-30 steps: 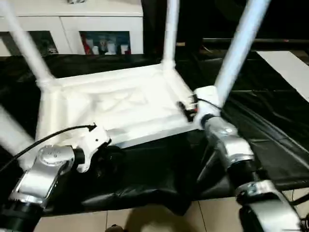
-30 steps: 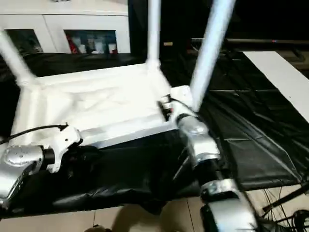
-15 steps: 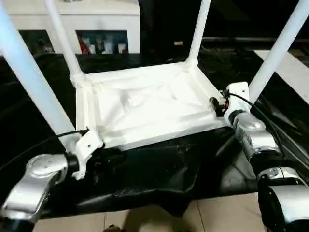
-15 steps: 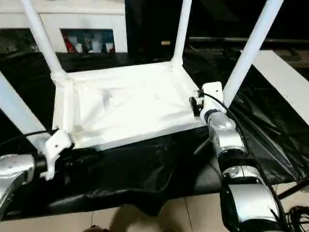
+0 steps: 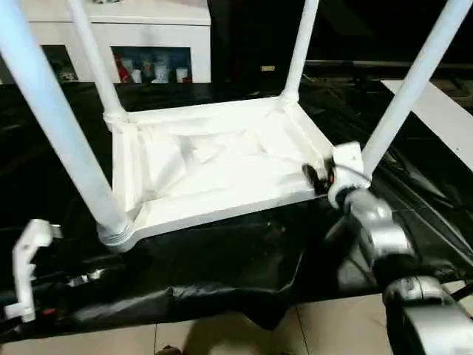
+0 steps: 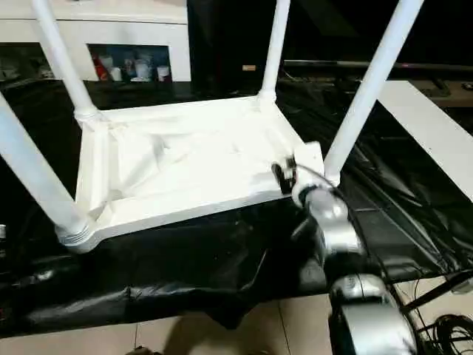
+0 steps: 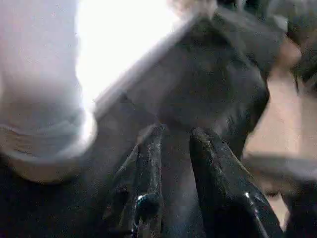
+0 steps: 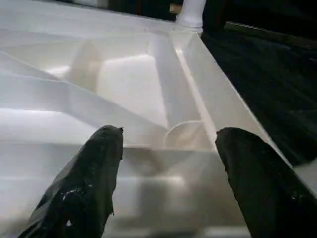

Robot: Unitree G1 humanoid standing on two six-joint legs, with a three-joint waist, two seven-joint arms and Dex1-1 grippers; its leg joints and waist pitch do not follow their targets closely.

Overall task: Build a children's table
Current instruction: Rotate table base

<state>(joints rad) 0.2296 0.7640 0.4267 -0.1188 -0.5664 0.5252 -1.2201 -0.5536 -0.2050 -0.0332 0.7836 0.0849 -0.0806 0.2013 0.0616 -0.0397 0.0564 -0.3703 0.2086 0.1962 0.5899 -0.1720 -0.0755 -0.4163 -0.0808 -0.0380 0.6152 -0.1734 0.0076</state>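
One white tabletop (image 5: 214, 166), upside down. Four white legs standing in its corners: near left (image 5: 55, 122), far left (image 5: 92, 55), far right (image 5: 301, 48), near right (image 5: 410, 81). Two grippers: left (image 7: 173, 136), right (image 8: 166, 144).

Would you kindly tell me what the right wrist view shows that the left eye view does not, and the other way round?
Right wrist view: the right hand's two black fingers seen from behind and standing wide apart, and the ribs of the tabletop's underside close up. Left eye view: four legs rising from the corners, the white cabinet, the black-sheeted work table and the floor. Shared: the upturned tabletop and the far right leg seated in its socket.
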